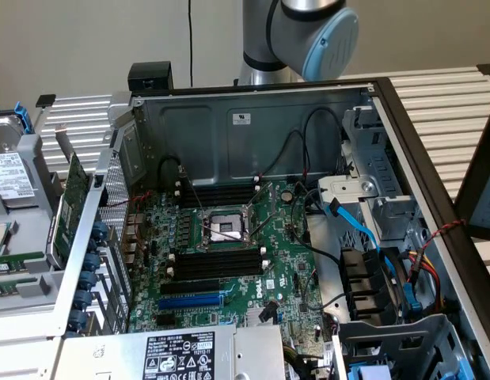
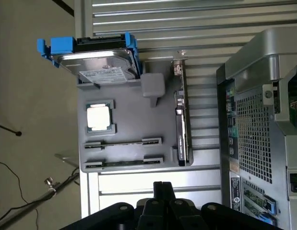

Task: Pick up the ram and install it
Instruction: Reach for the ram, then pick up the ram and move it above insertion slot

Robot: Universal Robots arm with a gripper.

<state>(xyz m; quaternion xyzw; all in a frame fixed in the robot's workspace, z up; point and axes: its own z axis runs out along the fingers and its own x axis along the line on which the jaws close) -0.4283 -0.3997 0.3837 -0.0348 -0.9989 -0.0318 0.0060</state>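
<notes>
Gripper shut, empty, poised near grey tray; ram lies there, two sticks side by side, near expansion card. For pick: open jaws, centre on one stick, grip long thin edges, stay clear of card

Exterior view: a plain, pale beige wall spans 10 to 2 o'clock, evenly lit, with a thin black cable hanging down it at 12 o'clock. The bench, made of ribbed light-metal slats, shows at 2 and 10 o'clock. Wrist view: a smooth beige floor lies beside the bench edge, crossed by thin dark cables.
</notes>
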